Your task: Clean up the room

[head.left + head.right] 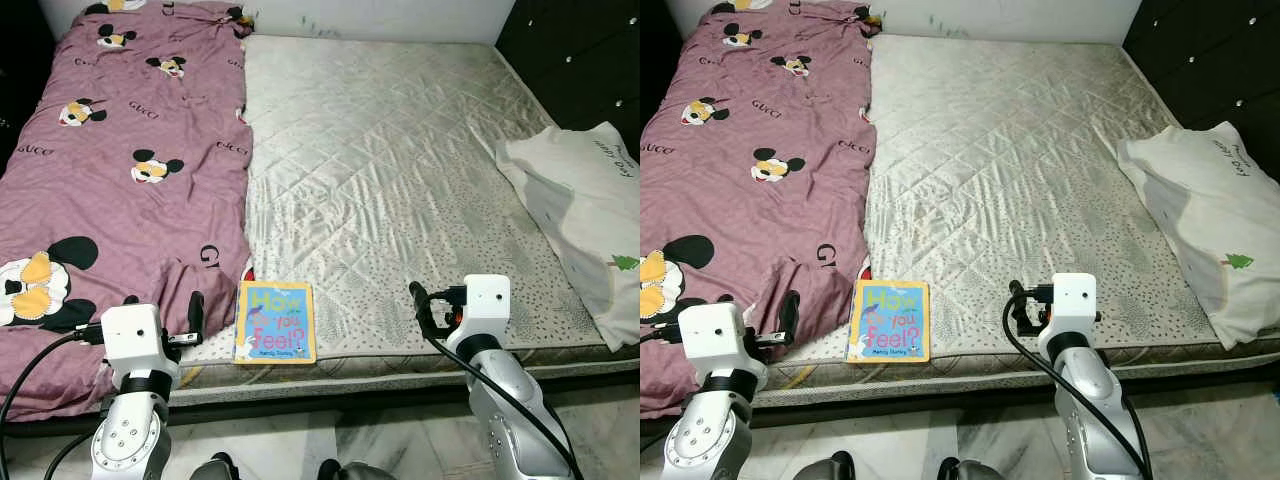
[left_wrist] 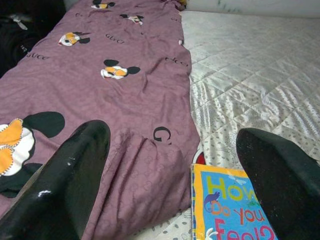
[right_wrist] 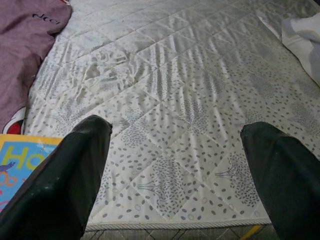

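The picture book (image 1: 275, 322) lies flat at the near edge of the bare quilted mattress (image 1: 400, 170), its left side just beside the hem of the purple cartoon-print blanket (image 1: 120, 160) that covers the bed's left part. My left gripper (image 2: 170, 190) hovers over that near edge with fingers spread wide, blanket and book between them. My right gripper (image 3: 175, 185), also spread, hangs over the mattress to the book's right. A white pillow (image 1: 585, 215) rests at the right edge.
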